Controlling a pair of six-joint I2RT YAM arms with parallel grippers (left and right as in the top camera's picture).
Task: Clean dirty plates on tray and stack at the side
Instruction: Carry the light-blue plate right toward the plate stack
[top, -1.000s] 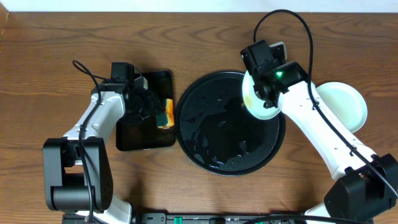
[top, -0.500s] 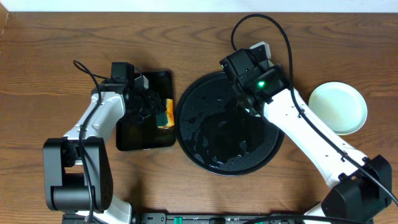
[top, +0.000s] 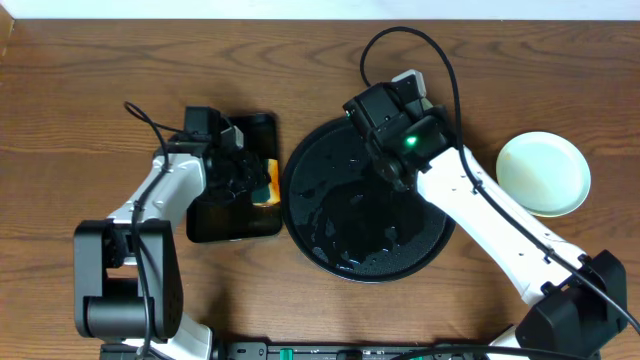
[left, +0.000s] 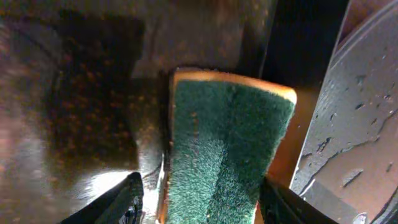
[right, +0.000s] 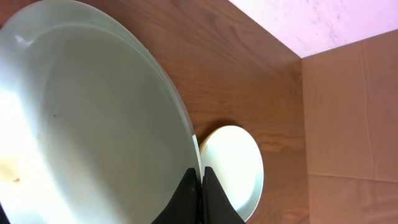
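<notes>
1. Right arm (top: 480, 210) has swung inward over the last second, from above the right rim of the round tray (top: 292, 195) to above its upper middle, taking its plate along. Left arm (top: 165, 190) has barely shifted.
2. Right claw (right: 201, 177): jaws pressed fully together on the rim of a pale plate (right: 93, 118), which hangs tilted in a thin edge pinch. From overhead this plate is hidden under the wrist.
3. A faint brownish fleck shows near the held plate's lower left in the wrist view. Judgement: it is not clean yet, and it is being carried toward the sponge side for wiping, not out to the stack.
4. Left claw (left: 202, 190), just left of the round tray: jaws stand apart on either side of a green-faced sponge (left: 227, 149). A dark gap shows on one side, so it does not look clamped.
5. The sponge lies on the small rectangular tray (top: 215, 220), at the edge nearest the round tray.
6. Second plate (top: 543, 173) rests flat on the table (top: 80, 100), well right of the round tray. A third plate is not seen anywhere.
7. The round tray's surface shows wet droplets.
8. In the way: nothing lies between the claws except the round tray's left rim. Risks, as I judge them: the arms crowding there, and the plate swivelling in its pinch under wiping pressure.
</notes>
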